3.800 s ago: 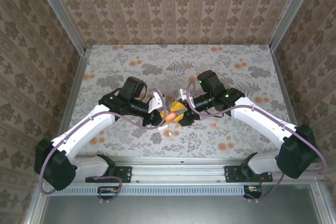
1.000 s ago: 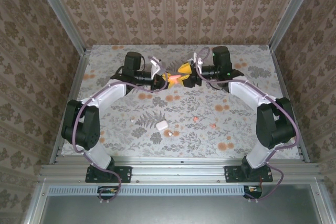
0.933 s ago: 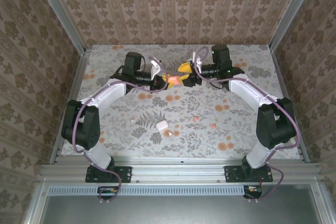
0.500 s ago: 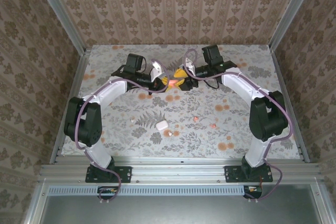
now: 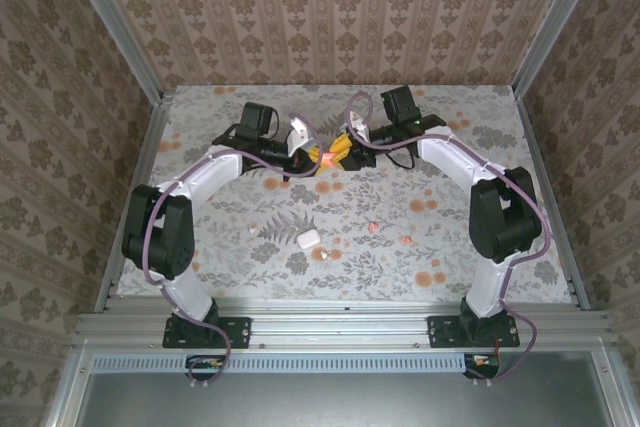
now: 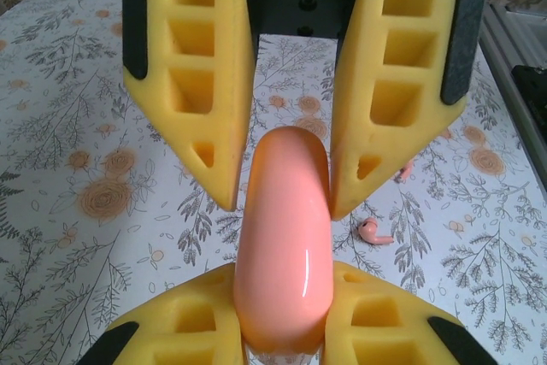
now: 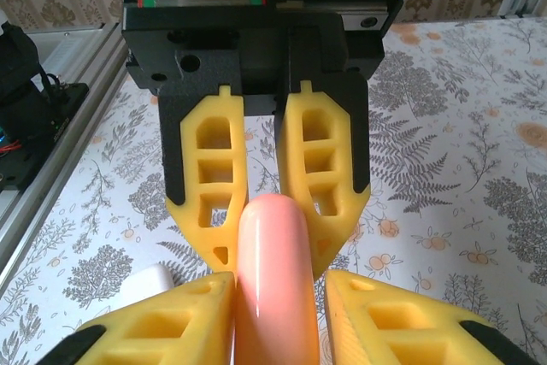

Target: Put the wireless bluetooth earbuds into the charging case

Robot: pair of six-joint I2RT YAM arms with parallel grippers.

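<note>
Three walls point(image 5: 330, 17) close in the counter point(image 5: 450, 237), all papered in a tan damask of dark leaf motifs set in upright stripes. Bare aluminium posts point(image 5: 110, 27) slant up at the two back corners, and metal edging runs down both sides of the counter. A pale cloth point(image 5: 230, 107) covers the top, printed with grey ferns and leaves and small orange flowers. Along the near edge lies an aluminium rail point(image 5: 340, 315), then a slotted grey strip point(image 5: 340, 361), then a plain dark grey panel point(image 5: 340, 399). The light is soft and even, with faint shadows on the cloth.
</note>
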